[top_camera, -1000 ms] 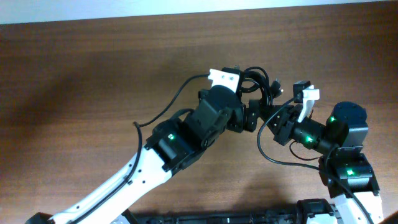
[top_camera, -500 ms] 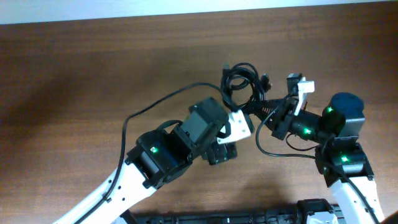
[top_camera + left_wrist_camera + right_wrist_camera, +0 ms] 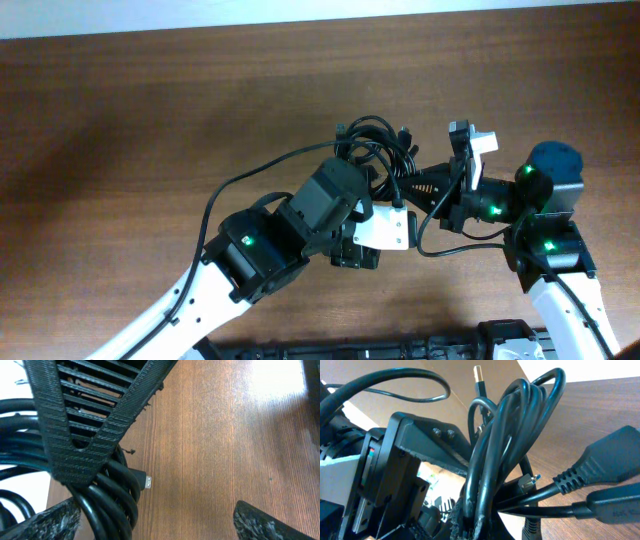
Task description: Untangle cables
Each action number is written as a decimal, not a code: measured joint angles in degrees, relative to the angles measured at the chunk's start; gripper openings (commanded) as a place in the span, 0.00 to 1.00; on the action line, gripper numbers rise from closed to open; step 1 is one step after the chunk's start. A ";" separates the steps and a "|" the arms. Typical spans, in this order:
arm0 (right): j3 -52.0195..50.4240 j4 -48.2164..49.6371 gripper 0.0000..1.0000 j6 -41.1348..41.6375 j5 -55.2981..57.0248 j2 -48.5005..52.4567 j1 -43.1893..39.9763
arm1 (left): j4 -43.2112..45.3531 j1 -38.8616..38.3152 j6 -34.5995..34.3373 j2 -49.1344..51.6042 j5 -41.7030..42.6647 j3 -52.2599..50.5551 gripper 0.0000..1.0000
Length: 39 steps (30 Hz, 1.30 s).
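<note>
While the right gripper is clenched on the cables, the black loops bunch in a tangle between the two arms, right of the bench's middle. One metal-tipped plug sticks up from the bunch. The left gripper is spread wide and grasps nothing, just beside the loops.

The left hand gapes wide, close beside the right hand, pinched closed.
</note>
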 measured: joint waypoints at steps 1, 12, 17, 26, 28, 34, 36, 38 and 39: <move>0.00 0.00 0.04 -0.22 -0.26 0.00 0.00 | 0.00 0.00 0.07 0.00 0.04 0.00 0.64; 0.00 -0.42 0.04 -0.66 -2.43 0.00 0.15 | 0.63 0.44 0.28 -0.26 -1.73 0.15 0.00; 0.13 -2.12 0.04 -0.63 -0.79 0.07 0.15 | 1.66 0.44 -1.11 -0.24 -1.90 -0.22 0.00; 1.66 -5.66 0.04 -0.13 0.87 -0.07 0.85 | 2.64 0.61 -2.34 -3.28 -0.92 -1.68 0.00; 1.75 -5.64 0.04 -0.15 0.98 -0.07 0.85 | 3.15 0.68 -2.34 -3.32 -0.85 -1.84 0.00; 2.21 -5.99 0.04 -0.26 3.45 0.02 0.76 | 5.29 0.87 -2.40 -3.63 -0.66 -2.36 0.41; 1.77 -6.47 0.04 -0.44 6.49 1.16 0.46 | 7.89 0.72 -3.43 -5.53 1.20 -2.12 0.50; 0.70 -7.19 0.04 -0.44 9.01 2.05 0.46 | 8.66 -0.07 -3.48 -7.72 3.63 -0.98 0.51; 0.63 -7.15 0.04 -0.46 9.46 2.05 0.46 | 8.68 -0.04 -3.43 -8.15 4.13 -0.76 0.52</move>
